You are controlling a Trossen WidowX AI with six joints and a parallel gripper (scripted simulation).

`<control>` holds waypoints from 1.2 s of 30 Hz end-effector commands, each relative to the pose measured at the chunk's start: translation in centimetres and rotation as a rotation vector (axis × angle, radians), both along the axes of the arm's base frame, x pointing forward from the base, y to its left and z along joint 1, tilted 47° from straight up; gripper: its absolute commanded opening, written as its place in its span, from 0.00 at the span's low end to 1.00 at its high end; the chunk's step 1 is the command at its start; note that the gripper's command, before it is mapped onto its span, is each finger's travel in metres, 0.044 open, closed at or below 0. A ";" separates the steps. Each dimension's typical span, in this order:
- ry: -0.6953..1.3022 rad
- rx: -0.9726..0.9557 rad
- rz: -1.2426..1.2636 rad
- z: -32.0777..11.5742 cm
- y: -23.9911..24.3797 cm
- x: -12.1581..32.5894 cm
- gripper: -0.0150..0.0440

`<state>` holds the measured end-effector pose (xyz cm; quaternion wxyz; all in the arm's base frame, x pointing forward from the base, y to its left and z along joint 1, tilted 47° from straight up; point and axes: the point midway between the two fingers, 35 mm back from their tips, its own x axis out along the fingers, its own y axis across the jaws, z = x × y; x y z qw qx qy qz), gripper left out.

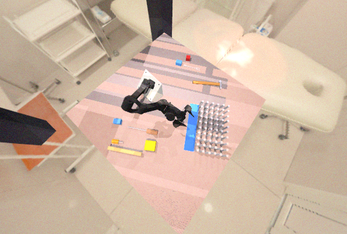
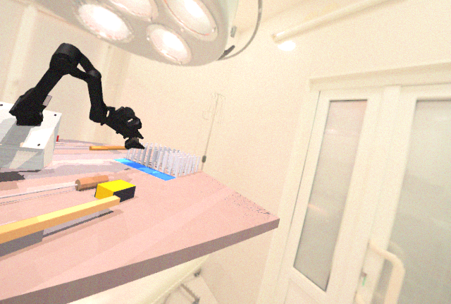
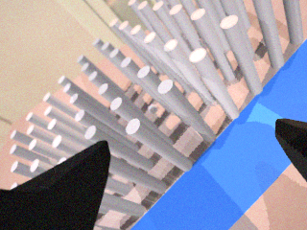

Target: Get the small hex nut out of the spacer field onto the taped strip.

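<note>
Pincer (image 1: 188, 118) (image 2: 139, 142) (image 3: 190, 138) spread wide and empty, seemingly just above the blue strip (image 1: 191, 130) (image 2: 153, 172) (image 3: 211, 184).

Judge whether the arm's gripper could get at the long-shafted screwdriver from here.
Probably yes: the gripper is open and empty, and the screwdriver lies outside the spacers, nothing covering its handle.
</note>
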<state>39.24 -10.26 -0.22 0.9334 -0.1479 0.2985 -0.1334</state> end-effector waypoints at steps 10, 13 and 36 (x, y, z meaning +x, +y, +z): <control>-0.178 0.484 -0.991 2.0 -6.5 -4.8 1.00; -0.310 0.534 -1.241 3.7 -7.8 -6.8 1.00; -1.330 0.475 -1.848 17.0 -11.3 -17.1 1.00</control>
